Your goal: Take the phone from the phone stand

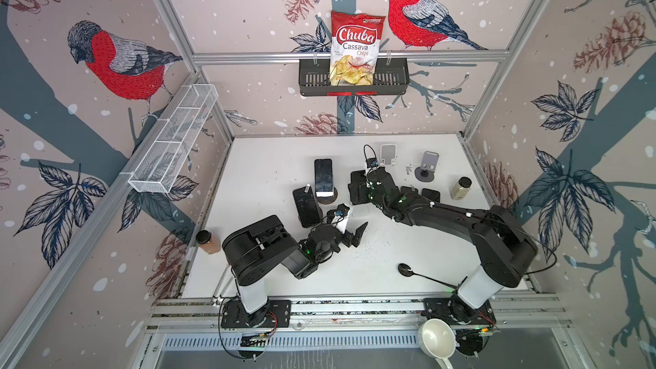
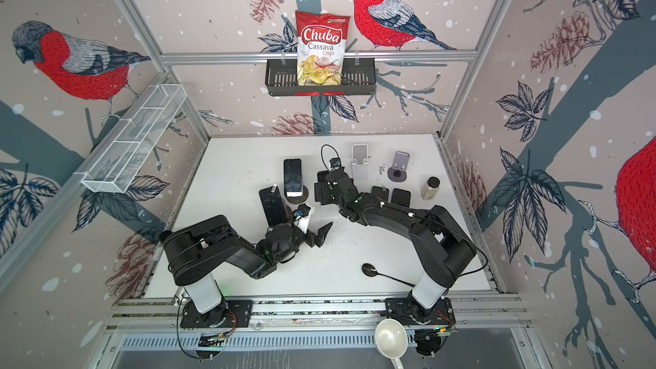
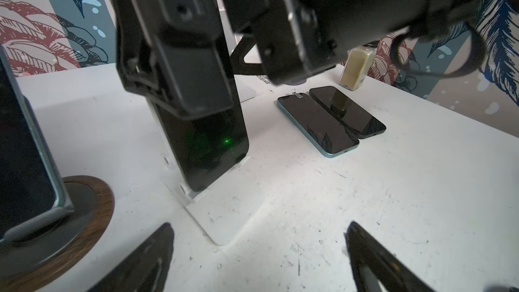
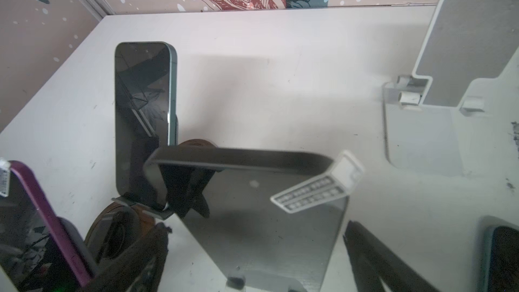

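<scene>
A dark phone [image 3: 207, 141] leans upright in a white phone stand [image 3: 222, 220] near the table's middle. My right gripper [image 1: 358, 186] is down over its top, open, one finger on each side of the phone. In the right wrist view the phone's top edge [image 4: 238, 161] carries a white label and lies between the fingertips [image 4: 362, 245], above the phone's glossy screen [image 4: 266, 234]. My left gripper [image 3: 259, 234] hovers open just in front of the stand's base, with nothing between its fingers. It also shows in a top view [image 1: 353, 217].
A phone on a wood-based stand [image 1: 323, 177] and a purple phone on a stand [image 1: 306, 205] are to the left. Two phones lie flat [image 3: 331, 116] to the right. Behind are an empty white stand [image 1: 388, 154], a grey stand [image 1: 427, 165] and a jar [image 1: 460, 188]. A spoon [image 1: 419, 273] lies in front.
</scene>
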`<state>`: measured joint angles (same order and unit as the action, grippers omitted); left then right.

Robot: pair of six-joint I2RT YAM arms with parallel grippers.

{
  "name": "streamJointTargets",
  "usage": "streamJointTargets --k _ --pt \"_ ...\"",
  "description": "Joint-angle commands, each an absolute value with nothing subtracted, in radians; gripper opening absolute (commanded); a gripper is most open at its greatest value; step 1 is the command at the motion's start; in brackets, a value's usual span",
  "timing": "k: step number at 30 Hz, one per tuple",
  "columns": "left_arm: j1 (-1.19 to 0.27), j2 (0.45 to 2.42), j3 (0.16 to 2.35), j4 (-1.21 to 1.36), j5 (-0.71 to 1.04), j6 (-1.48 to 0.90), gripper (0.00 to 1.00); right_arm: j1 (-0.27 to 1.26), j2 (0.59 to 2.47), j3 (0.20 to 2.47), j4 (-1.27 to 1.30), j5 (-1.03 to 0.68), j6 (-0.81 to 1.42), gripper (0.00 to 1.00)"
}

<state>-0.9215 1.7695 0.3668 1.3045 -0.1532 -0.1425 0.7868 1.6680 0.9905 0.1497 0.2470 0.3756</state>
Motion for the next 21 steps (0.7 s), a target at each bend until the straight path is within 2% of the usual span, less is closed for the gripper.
streamJointTargets --k 1,7,21 --pt "-0.919 1.76 0.36 1.364 -0.135 -0.143 0.94 0.799 1.683 0.997 0.172 0.318 0.405 0.99" --pt "-0.916 1.761 0.358 1.37 -0.133 -0.153 0.94 0.802 1.695 0.983 0.198 0.352 0.404 1.0" --pt "-0.916 1.763 0.368 1.363 -0.128 -0.164 0.94 0.802 1.713 0.98 0.248 0.342 0.344 0.93"
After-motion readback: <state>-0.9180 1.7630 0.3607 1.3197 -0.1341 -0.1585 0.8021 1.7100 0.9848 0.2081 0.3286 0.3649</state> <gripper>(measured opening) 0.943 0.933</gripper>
